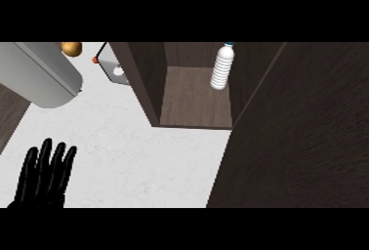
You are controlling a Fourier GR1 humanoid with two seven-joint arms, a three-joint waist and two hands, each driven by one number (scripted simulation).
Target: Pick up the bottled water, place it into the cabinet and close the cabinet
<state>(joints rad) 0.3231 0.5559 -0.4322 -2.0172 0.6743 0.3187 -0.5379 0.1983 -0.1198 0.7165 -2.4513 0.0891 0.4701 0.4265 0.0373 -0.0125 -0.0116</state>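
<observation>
Looking down on a white marbled counter top [144, 156] and seeing the white ribbed plastic water bottle [222, 68], blue-capped, standing upright inside the open dark brown wooden cabinet [148, 78] — resting on its shelf floor, close against the right inner wall, any label too small to read. Finding the dark wooden door [302, 136] hanging open, filling the view's right side. Noting the black left hand [43, 176] resting at the lower left edge, fingers straight, pointing up and slightly spread, holding nothing, well apart from the bottle. Spotting a large grey cylinder [43, 73] at the upper left, a round orange thing [71, 48] just beside its top end — and a small grey object [115, 66] near the cabinet's left wall.
</observation>
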